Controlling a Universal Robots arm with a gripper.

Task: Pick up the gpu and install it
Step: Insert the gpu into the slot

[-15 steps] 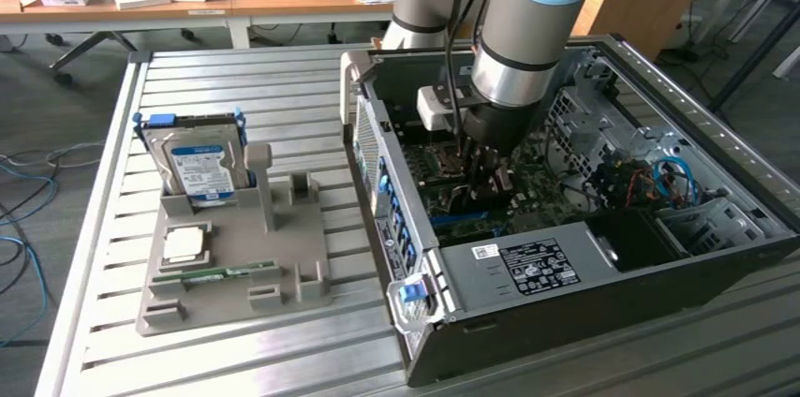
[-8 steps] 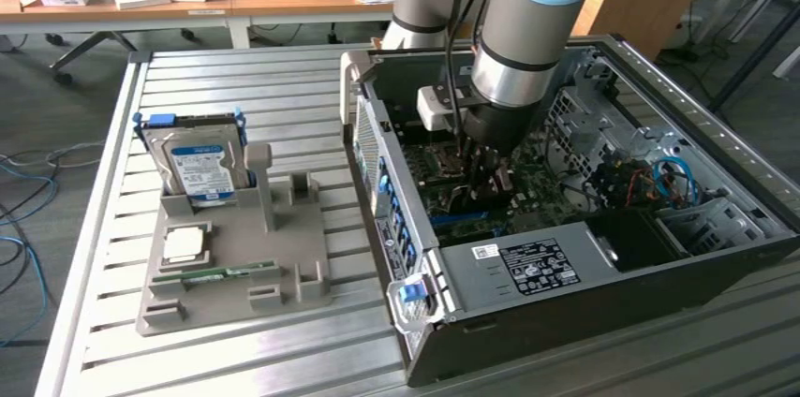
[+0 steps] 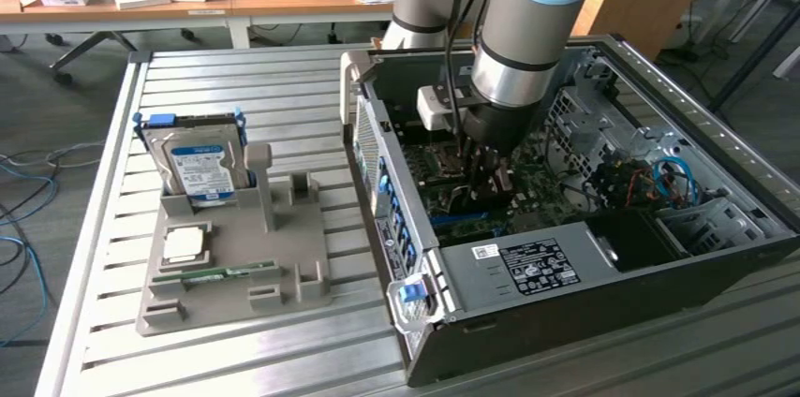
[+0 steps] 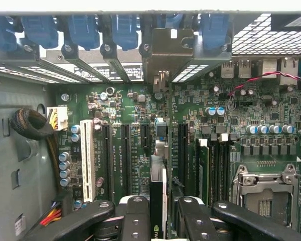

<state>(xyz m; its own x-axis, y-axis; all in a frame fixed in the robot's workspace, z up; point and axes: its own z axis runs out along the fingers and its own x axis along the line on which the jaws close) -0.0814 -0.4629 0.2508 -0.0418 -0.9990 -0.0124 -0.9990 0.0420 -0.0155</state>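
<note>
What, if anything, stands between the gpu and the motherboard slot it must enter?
Nothing visible does: the end effector grips the gpu edge-on over the motherboard, and no cable or card crosses its slot line.

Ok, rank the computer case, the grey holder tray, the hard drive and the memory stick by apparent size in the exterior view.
1. computer case
2. grey holder tray
3. hard drive
4. memory stick
The drive stands farther back than the stick, yet plainly looks bigger.
</note>
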